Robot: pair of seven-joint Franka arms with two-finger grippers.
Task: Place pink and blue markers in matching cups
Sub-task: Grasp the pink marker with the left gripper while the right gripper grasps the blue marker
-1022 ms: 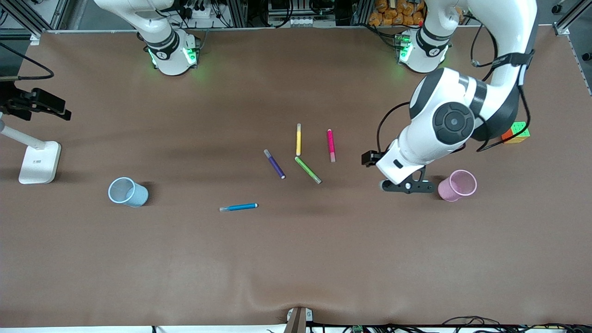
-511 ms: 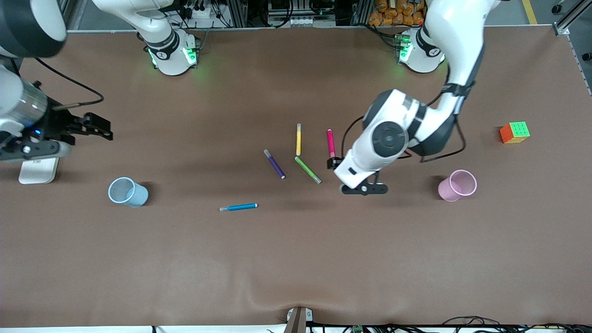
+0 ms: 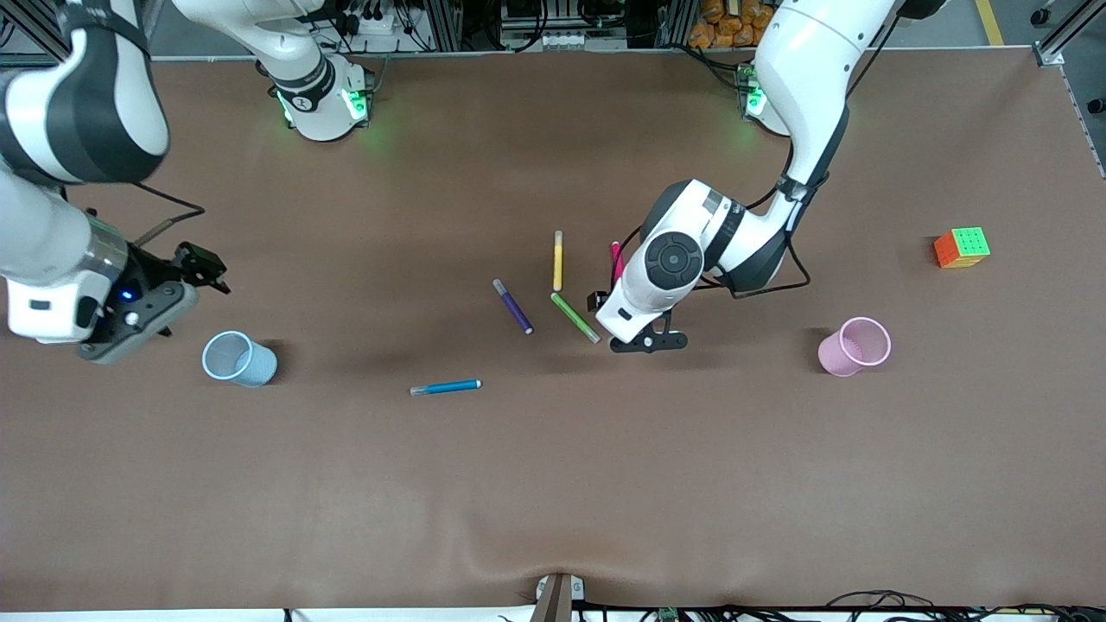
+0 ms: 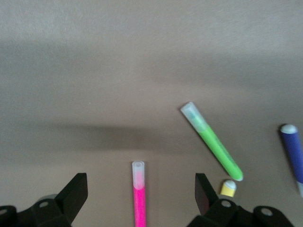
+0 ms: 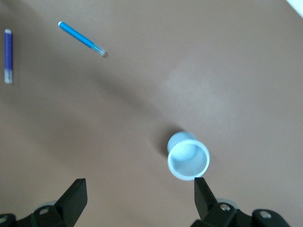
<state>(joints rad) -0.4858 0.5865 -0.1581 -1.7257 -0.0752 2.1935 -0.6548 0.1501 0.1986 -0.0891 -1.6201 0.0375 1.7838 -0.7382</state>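
Front view: slim magenta-pink marker (image 3: 616, 252) lies mid-table, partly hidden under left gripper (image 3: 648, 343), which hangs over it w/ fingers spread wide, holding nothing. Sky-blue marker (image 3: 446, 387) lies nearer the camera, toward right arm's end. Pale blue mesh cup (image 3: 236, 358) stands upright near right gripper (image 3: 117, 341), fingers also wide apart, empty. Pale pink mesh cup (image 3: 854, 345) stands toward left arm's end. Yellow marker (image 3: 558, 260), green marker (image 3: 575, 317), dark purple marker (image 3: 512, 306) lie beside the pink one.
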